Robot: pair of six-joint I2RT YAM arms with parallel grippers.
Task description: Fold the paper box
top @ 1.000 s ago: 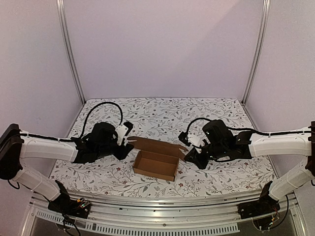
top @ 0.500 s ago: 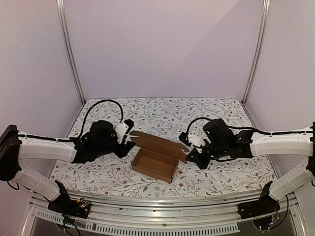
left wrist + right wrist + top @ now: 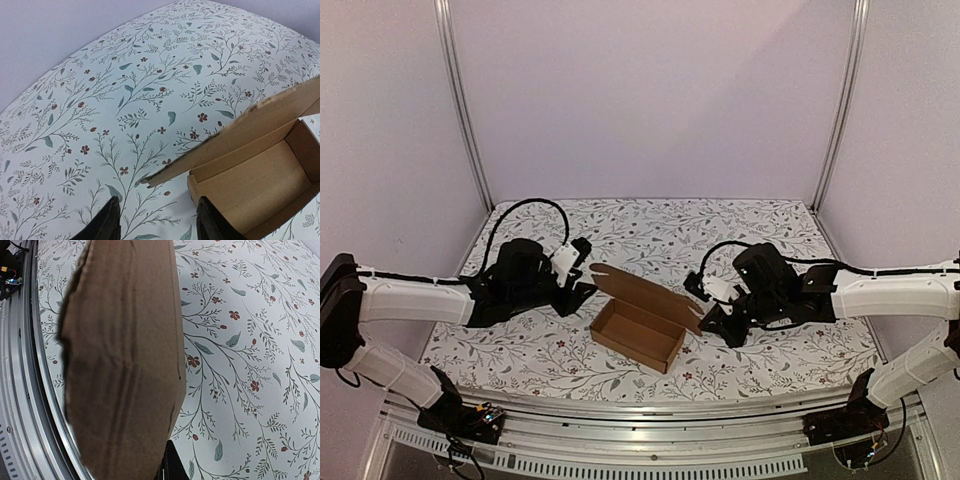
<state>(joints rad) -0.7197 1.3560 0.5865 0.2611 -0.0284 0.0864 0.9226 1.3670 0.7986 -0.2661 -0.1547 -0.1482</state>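
My left end effector (image 3: 158, 224) hangs open just short of the raised lid's pointed corner on the paper box (image 3: 638, 337) mid-desk (image 3: 650, 222), floral surface stretching wide behind, while my right end effector (image 3: 707, 318) meets the lid's other edge, grip impossible to tell.

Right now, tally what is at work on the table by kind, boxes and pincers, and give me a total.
paper box: 1
pincers: 2 (left pincer, right pincer)
Total: 3
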